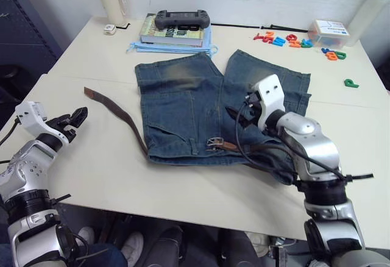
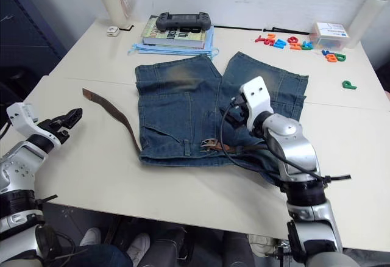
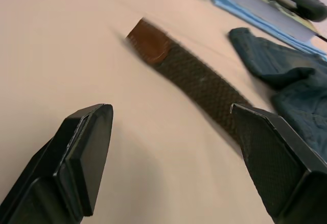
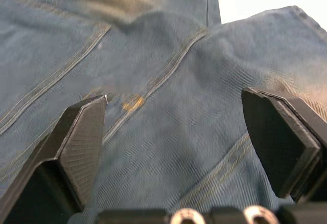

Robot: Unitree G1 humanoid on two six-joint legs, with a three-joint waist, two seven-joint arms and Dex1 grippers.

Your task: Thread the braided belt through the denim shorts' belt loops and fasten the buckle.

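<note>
Partly threaded: dark brown braided belt (image 1: 119, 116) through waistband of blue denim shorts (image 1: 183, 105), silvery buckle (image 1: 214, 143) unfastened at front, tan tip on table. Both grippers (image 1: 74, 119) (image 1: 239, 118) spread, empty.

The shorts (image 1: 201, 105) are mid-blue denim with paler stitched seams and faded yellowish-brown patches, the largest high on one leg. The belt (image 1: 119, 113) is dark brown with a woven, braided texture; its tip (image 3: 149, 42) is smooth reddish-tan leather. The buckle (image 1: 214, 143) is silvery, on a tan tab. The bench (image 1: 91, 169) is plain cream. On it, the book (image 1: 173, 34) has a yellow-green cover under a dark grey game controller (image 1: 182, 18), with light blue sheets (image 1: 141, 47) beneath. The toy letters (image 1: 291, 39) are red, orange, blue and green. Both the left gripper (image 1: 75, 119) and the right gripper (image 4: 176, 132) have black fingers.
</note>
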